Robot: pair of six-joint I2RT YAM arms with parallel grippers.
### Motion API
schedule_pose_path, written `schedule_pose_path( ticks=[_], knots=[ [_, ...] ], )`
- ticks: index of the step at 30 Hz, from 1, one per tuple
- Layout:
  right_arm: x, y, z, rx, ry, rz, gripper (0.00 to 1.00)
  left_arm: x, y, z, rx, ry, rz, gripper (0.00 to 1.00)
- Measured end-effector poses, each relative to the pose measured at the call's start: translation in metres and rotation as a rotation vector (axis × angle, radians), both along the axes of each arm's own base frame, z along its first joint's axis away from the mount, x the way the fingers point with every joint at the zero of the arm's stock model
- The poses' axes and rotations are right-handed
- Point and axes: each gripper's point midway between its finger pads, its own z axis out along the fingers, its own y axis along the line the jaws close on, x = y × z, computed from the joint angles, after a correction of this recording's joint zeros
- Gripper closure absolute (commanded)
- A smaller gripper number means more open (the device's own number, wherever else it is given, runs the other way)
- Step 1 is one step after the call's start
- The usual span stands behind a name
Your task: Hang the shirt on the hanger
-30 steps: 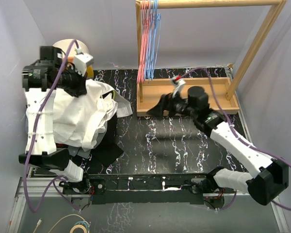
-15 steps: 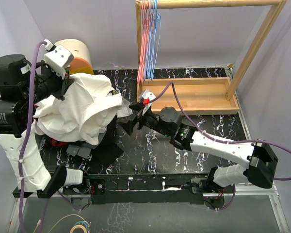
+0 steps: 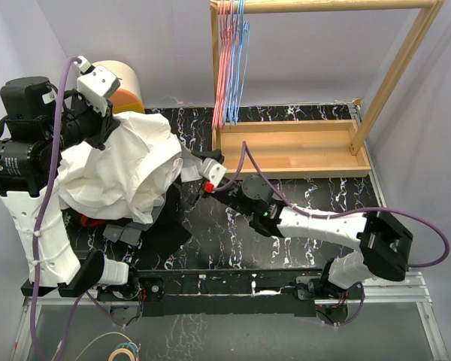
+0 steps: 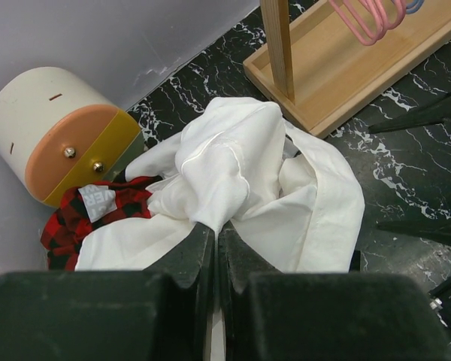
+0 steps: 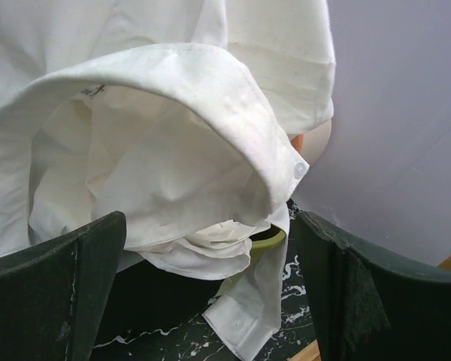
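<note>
top external: the left gripper (image 3: 104,129) is up high, clamped tight on a fold of the shirt (image 3: 128,173), which hangs bunched over the left of the table (image 3: 286,203). the right gripper (image 3: 203,167) is held up at the shirt's edge, jaws spread wide, empty. the hanger (image 3: 239,53) hangs on the rack (image 3: 323,6), untouched. i'd call this the opening-out step, and next the right needs a firm pinch on that buttoned edge just ahead.

Partly seen
The red plaid garment (image 4: 64,229) lies mostly under the white shirt (image 4: 240,173); the pink hangers (image 4: 358,28) are cut by the top edge.
</note>
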Motion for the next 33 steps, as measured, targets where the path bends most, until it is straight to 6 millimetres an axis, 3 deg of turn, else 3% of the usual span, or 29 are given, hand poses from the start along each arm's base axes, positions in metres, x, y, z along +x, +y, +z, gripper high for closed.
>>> schedule_pose_path(
  ticks=[8, 15, 18, 24, 26, 28, 29, 33],
  knots=[
    [0.011, 0.027, -0.022, -0.095, -0.113, -0.024, 0.02, 0.0, -0.002, -0.007, -0.005, 0.025, -0.012, 1.0],
    [0.021, 0.03, -0.003, -0.067, -0.207, -0.076, 0.01, -0.01, -0.002, -0.008, -0.006, 0.024, -0.016, 1.0],
    [0.021, 0.029, 0.008, -0.042, -0.23, -0.085, 0.08, -0.013, -0.002, -0.009, -0.005, 0.026, -0.016, 1.0],
    [0.018, 0.037, 0.037, 0.013, -0.26, -0.053, 0.32, -0.012, -0.002, -0.019, 0.002, 0.057, -0.019, 1.0],
    [0.016, 0.041, 0.044, 0.029, -0.267, -0.038, 0.49, -0.01, -0.002, -0.024, 0.004, 0.071, -0.02, 1.0],
    [0.016, 0.047, 0.048, 0.033, -0.27, -0.021, 0.83, -0.009, -0.002, -0.028, 0.005, 0.084, -0.021, 1.0],
    [0.017, 0.051, 0.048, 0.028, -0.27, -0.014, 0.91, -0.008, -0.002, -0.029, 0.007, 0.088, -0.021, 1.0],
    [0.024, 0.058, 0.04, 0.012, -0.241, -0.024, 0.92, -0.001, 0.0, -0.038, 0.018, 0.099, -0.012, 1.0]
  ],
)
